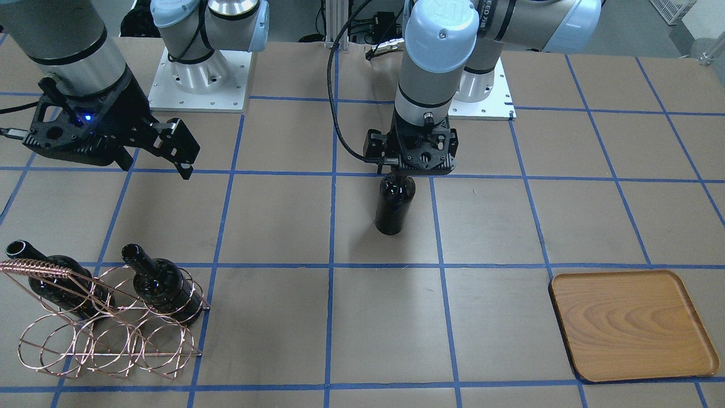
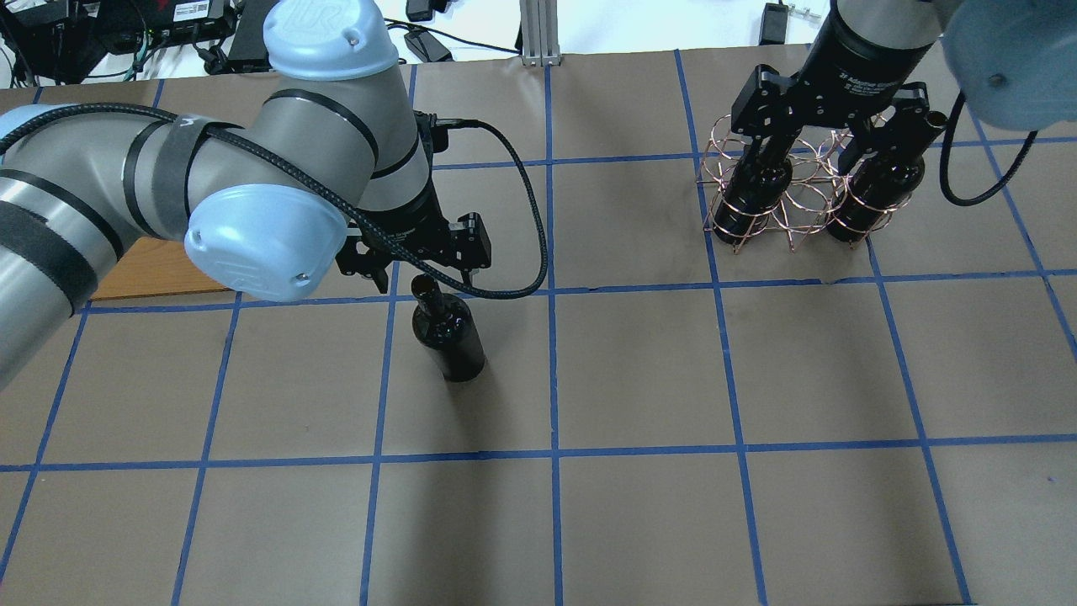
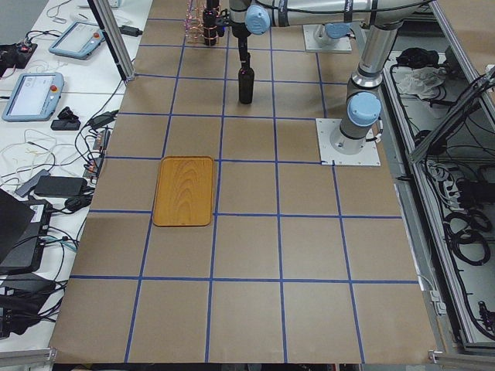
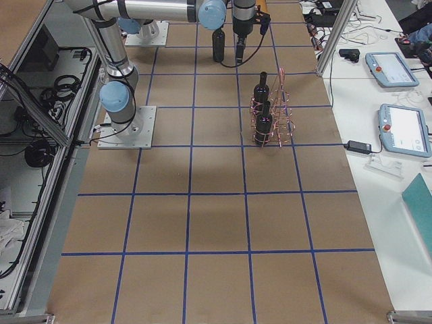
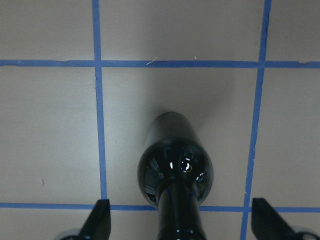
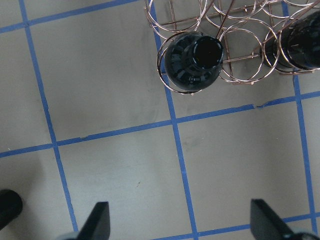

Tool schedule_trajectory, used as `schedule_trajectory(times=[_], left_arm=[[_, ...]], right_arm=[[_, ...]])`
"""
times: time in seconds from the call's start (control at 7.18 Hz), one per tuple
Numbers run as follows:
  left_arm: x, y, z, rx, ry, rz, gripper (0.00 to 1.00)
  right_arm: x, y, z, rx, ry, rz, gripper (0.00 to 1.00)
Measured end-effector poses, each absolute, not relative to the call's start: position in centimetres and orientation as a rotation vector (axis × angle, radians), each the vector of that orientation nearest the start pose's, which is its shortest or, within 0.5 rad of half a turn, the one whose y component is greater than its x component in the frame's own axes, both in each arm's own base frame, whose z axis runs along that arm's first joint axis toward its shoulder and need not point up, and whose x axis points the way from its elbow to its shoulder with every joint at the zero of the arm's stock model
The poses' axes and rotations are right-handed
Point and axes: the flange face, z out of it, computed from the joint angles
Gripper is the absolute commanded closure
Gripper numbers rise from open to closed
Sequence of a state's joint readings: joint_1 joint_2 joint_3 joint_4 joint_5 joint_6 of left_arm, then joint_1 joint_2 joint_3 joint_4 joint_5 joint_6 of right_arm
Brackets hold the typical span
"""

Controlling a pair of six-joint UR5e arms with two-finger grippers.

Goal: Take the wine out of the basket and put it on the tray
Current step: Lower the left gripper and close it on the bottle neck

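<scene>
One wine bottle (image 1: pixel 395 207) stands upright on the table near the middle, apart from basket and tray. My left gripper (image 5: pixel 182 220) is open, its fingers (image 5: pixel 100 220) wide on either side of the bottle's neck (image 2: pixel 427 295) without touching it. The copper wire basket (image 1: pixel 107 334) holds two more dark bottles (image 1: pixel 56 283) (image 1: pixel 164 289). My right gripper (image 6: pixel 180 220) hangs open above the table beside the basket (image 6: pixel 235 45), holding nothing. The wooden tray (image 1: pixel 631 326) lies flat with nothing on it, partly hidden behind the left arm in the overhead view (image 2: pixel 151 269).
Brown paper with a blue tape grid covers the table. The two arm bases (image 1: pixel 198 79) sit on white plates along the robot's edge. A black cable (image 2: pixel 522 219) loops off the left wrist. Tablets and cables lie on side desks (image 3: pixel 46 93).
</scene>
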State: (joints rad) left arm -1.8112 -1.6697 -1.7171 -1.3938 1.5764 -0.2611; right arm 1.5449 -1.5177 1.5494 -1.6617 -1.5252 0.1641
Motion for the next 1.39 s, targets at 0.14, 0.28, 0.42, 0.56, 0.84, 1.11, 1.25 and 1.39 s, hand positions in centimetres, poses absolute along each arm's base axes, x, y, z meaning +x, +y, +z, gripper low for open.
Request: schedule_trajectory(times=[0.14, 0.28, 0.42, 0.56, 0.84, 1.11, 1.25, 1.39], left_arm=[[-25.2, -46.9, 38.4, -0.026, 3.119, 0.094, 0.01], [-25.2, -46.9, 38.4, -0.025, 3.121, 0.089, 0.01], [-25.2, -46.7, 38.4, -0.031, 3.125, 0.084, 0.01], [-25.2, -46.5, 38.6, -0.049, 3.137, 0.082, 0.02], [-25.1, -45.6, 38.4, -0.111, 3.152, 0.094, 0.03], [-24.9, -44.8, 37.7, -0.134, 3.148, 0.087, 0.03], [-24.9, -44.8, 37.8, -0.137, 3.150, 0.071, 0.03], [-24.9, -44.9, 37.9, -0.138, 3.154, 0.048, 0.03]], right_arm=[[12.8, -52.4, 48.2, 0.294, 3.076, -0.106, 0.00], [12.9, -52.3, 48.3, 0.295, 3.078, -0.116, 0.00], [12.9, -52.3, 48.4, 0.296, 3.081, -0.117, 0.00], [12.9, -52.2, 48.4, 0.295, 3.084, -0.117, 0.00], [12.9, -52.3, 48.2, 0.285, 3.088, -0.111, 0.00], [12.8, -52.4, 47.9, 0.274, 3.091, -0.101, 0.00], [12.9, -52.5, 47.4, 0.274, 3.091, -0.071, 0.00], [12.9, -52.4, 47.1, 0.275, 3.094, -0.045, 0.00]])
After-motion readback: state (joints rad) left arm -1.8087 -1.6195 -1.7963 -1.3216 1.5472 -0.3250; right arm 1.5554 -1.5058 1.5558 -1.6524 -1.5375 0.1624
